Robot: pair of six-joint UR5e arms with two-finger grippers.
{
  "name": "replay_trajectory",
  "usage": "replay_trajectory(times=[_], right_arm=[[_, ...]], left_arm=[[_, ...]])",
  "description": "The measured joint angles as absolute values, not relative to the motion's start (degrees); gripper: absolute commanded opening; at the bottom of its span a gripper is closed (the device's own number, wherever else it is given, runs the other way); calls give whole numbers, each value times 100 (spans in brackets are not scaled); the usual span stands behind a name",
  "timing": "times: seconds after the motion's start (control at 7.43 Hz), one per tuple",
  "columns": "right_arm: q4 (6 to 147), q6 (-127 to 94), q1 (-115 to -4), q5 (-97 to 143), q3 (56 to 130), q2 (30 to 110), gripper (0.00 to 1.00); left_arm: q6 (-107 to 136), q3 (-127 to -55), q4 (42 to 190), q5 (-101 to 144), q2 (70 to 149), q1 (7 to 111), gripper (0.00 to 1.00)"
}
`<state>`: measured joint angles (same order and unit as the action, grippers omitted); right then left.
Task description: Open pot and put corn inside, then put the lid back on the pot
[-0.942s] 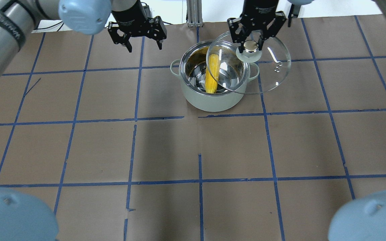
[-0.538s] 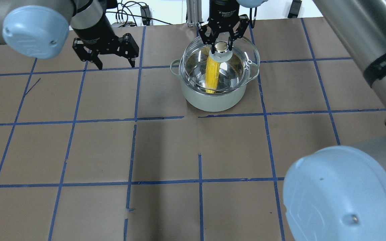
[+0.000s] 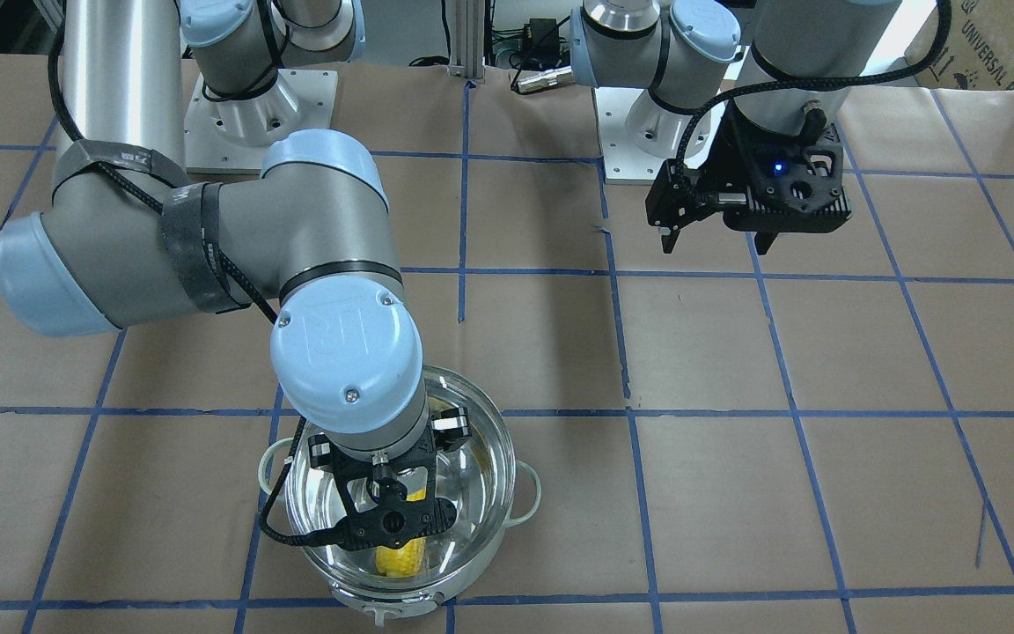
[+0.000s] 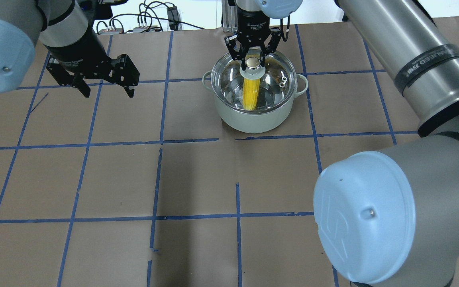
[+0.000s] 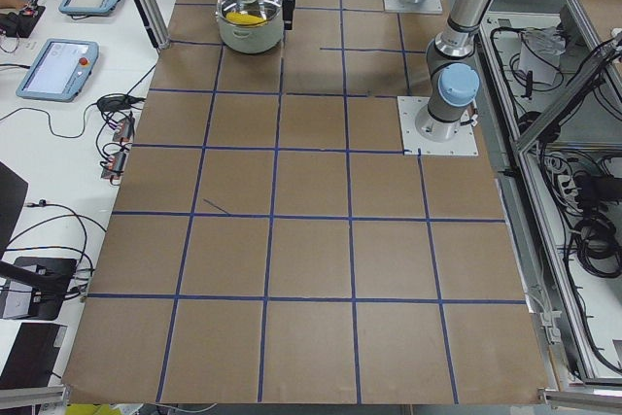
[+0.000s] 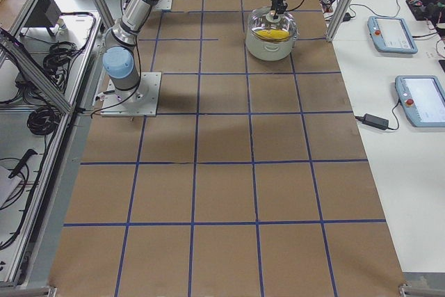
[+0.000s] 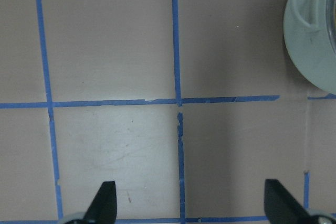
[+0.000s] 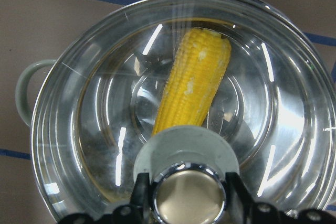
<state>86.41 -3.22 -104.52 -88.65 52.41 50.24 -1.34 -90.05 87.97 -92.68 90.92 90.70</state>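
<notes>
The pot (image 4: 253, 119) stands on the far middle of the table, with the corn (image 4: 251, 93) lying inside it. The glass lid (image 4: 279, 73) lies level over the pot's rim and covers it. My right gripper (image 4: 253, 59) is shut on the lid's knob (image 8: 189, 198), with a finger on each side of it. The corn (image 8: 194, 82) shows through the glass in the right wrist view. My left gripper (image 4: 108, 93) is open and empty above the table, well to the left of the pot. Its wrist view shows the pot's side and handle (image 7: 310, 40) at the upper right.
Brown paper with a blue tape grid (image 4: 159, 139) covers the table. My right arm's elbow (image 4: 365, 219) fills the lower right of the overhead view. Both arm bases (image 3: 247, 114) stand at the robot's side of the table.
My right gripper has carried the lid leftward from beside the pot to over it and lowered it onto the rim. My left gripper has moved left, away from the pot.
</notes>
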Motion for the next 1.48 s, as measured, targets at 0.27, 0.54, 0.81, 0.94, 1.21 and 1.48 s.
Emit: replay_trajectory(times=[0.27,0.54,0.81,0.94,1.21,1.48], right_arm=[[8642,-324,-10451,-8866,5131,4942,39],[8642,-327,-10450,-8896,5085,4905,74],[8690,-337,-10451,-8967,5065,4938,100],[8708,-345,-10457,-8983,5059,4987,100],[8719,-365,-10475,-8992,5059,5044,100],[8541,-287,-10413,-8999,5163,5283,98]], left_arm=[[-272,-8914,8800,-9240,9000,8981,100],[-496,-8680,8812,-9210,9062,8863,100],[-492,-8641,8832,-9150,9038,8738,100],[-459,-8676,8918,-9141,8997,8677,100],[-191,-8695,9100,-9168,9035,8629,100],[-65,-8643,9259,-9161,9061,8618,100]])
